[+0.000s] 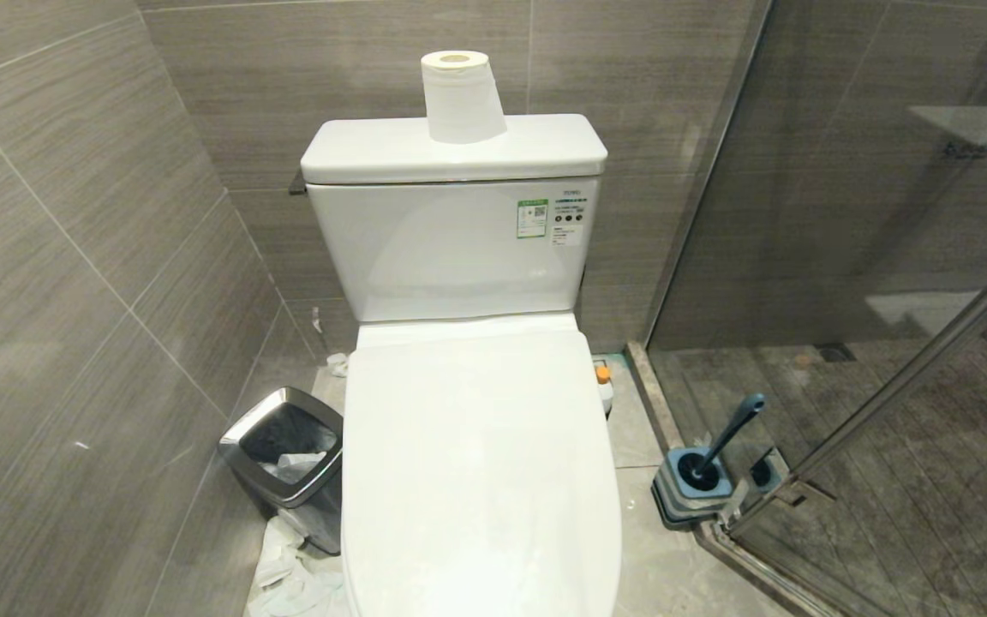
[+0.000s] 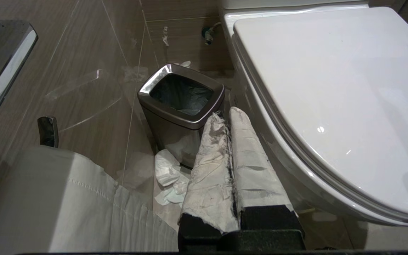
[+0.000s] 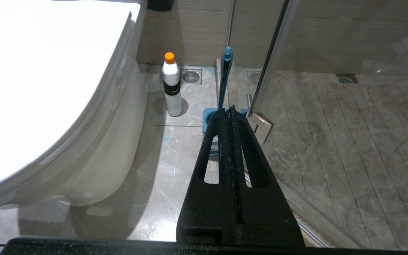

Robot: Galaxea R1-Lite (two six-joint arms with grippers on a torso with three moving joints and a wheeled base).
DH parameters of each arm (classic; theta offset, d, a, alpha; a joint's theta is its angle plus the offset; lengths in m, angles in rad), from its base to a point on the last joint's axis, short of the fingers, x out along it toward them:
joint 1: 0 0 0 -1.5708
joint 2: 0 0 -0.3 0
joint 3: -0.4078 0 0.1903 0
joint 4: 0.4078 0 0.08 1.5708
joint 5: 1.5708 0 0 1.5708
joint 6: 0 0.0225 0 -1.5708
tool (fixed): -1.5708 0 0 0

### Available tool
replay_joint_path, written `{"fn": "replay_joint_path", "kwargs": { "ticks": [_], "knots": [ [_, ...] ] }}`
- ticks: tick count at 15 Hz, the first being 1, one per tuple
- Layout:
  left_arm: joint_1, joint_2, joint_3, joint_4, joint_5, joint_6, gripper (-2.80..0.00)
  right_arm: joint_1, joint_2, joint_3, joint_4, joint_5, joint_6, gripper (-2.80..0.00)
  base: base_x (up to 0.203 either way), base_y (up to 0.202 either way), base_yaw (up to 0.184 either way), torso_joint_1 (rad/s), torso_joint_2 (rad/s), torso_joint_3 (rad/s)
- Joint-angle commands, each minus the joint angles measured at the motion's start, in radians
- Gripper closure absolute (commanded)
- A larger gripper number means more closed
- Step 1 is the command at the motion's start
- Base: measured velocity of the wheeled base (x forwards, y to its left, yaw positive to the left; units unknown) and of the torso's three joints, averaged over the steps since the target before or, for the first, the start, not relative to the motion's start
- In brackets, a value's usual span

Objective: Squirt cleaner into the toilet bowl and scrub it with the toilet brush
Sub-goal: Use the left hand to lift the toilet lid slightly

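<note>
The white toilet stands straight ahead with its lid [image 1: 476, 463] down, so the toilet bowl is hidden. The cleaner [image 1: 603, 387], a white bottle with an orange cap, stands on the floor right of the toilet; the right wrist view shows the cleaner [image 3: 171, 86] upright. The toilet brush [image 1: 729, 437] leans in its blue-and-grey holder [image 1: 692, 487] by the glass door; the toilet brush [image 3: 225, 76] also rises beyond my right gripper. My left gripper [image 2: 226, 112], wrapped in pale cloth, is shut and empty beside the toilet. My right gripper [image 3: 229, 109] is shut and empty, well short of the brush.
A steel waste bin [image 1: 288, 463] sits left of the toilet with crumpled paper [image 1: 292, 574] on the floor near it. A paper roll [image 1: 462, 94] stands on the tank. A glass shower door [image 1: 870, 257] closes off the right side. Tiled walls hem in the left.
</note>
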Motion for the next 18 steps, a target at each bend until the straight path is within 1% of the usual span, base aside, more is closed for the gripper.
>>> {"fn": "replay_joint_path", "kwargs": {
  "ticks": [1,18],
  "knots": [
    [-0.001,0.0,0.0,0.0,0.0,0.0,0.0,0.0,0.002,0.0,0.0,0.0,0.0,0.0,0.0,0.0,0.0,0.0,0.0,0.0],
    [0.0,0.0,-0.001,0.003,0.0,0.01,0.0,0.0,0.002,0.0,0.0,0.0,0.0,0.0,0.0,0.0,0.0,0.0,0.0,0.0]
  ]
}}
